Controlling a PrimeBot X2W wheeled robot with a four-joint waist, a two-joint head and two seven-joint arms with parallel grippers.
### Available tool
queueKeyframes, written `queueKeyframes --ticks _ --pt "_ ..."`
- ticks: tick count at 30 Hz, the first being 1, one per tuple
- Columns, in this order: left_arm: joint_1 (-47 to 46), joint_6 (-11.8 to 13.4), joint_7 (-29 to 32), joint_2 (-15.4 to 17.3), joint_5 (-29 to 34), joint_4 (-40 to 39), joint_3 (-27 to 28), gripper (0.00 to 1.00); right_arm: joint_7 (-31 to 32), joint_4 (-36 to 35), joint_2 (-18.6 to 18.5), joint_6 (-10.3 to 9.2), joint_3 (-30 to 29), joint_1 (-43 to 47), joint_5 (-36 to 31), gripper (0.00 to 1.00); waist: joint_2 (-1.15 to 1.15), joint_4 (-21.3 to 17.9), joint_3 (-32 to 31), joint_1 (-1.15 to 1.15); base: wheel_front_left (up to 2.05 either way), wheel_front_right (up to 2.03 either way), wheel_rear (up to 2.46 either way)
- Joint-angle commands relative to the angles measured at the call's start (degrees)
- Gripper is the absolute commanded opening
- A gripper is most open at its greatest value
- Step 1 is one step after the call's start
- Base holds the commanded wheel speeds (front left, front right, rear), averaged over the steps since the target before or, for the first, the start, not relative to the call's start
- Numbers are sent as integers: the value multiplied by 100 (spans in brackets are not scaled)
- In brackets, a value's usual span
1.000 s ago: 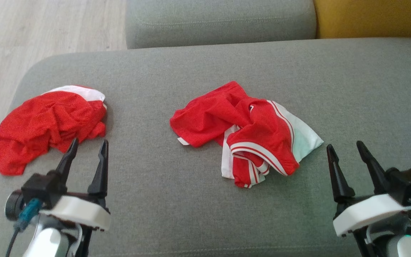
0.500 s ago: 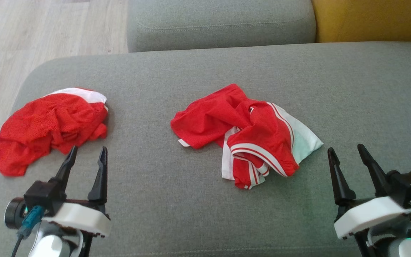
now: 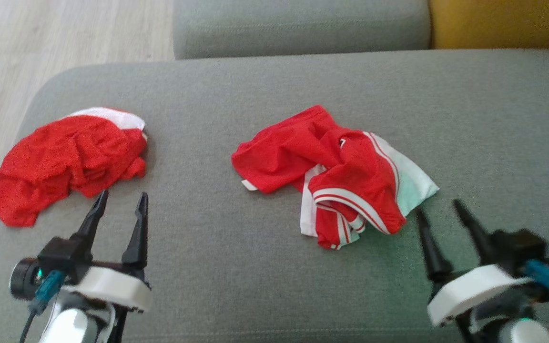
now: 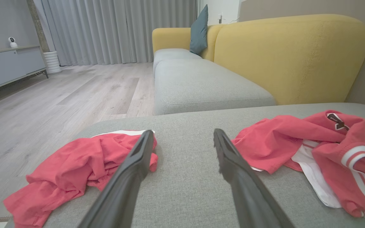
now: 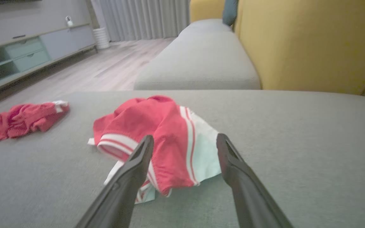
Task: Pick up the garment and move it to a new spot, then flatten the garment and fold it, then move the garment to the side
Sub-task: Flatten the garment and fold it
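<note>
Stage: nothing completed yet, by my reading. The garment [image 3: 331, 174] lies crumpled at centre frame on the grey sofa seat [image 3: 255, 90], neither flattened nor folded. At lower left, the left end effector [image 3: 124, 194] is spread wide and empty. At lower right, the right end effector [image 3: 438, 207] is likewise wide and empty, its tips just short of the garment's white edge. Pickup, flattening, folding and set-aside all remain. A second red garment [image 3: 65, 159] sits at the left edge. The head view gives the plan layout. The right wrist view adds the heap's height and its striped hem [image 5: 119, 142].

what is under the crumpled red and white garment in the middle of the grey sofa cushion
The crumpled red and white garment lies on the grey fabric sofa cushion; anything beneath its folds is covered.
</note>
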Motion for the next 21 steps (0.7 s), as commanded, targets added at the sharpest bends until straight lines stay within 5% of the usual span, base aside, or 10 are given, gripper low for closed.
queueKeyframes --ticks 1,14,15,16,18,21 --pt "-418 -11 -69 69 57 -177 183 100 43 -108 -30 24 249 -220 -79 100 0 68 96 0 0 0 0" --pt "-1043 -73 -69 -301 386 -377 115 100 112 1257 -252 24 403 -891 -583 100 0 610 637 0 0 0 0" --pt "-1053 -89 -69 -328 409 -385 125 100 176 1371 -255 24 369 -925 -613 74 0 634 646 0 0 0 0" --pt "-1053 -89 -69 -328 409 -385 125 100 176 1371 -255 24 369 -925 -613 74 0 634 646 0 0 0 0" --pt "-1063 -117 -70 -378 459 -402 149 100 225 1508 -255 24 330 -1003 -644 0 0 670 651 0 0 0 0" --pt "-1048 -151 -70 -452 522 -415 192 100 219 1525 -243 24 271 -1094 -642 0 0 705 634 0 0 0 0"
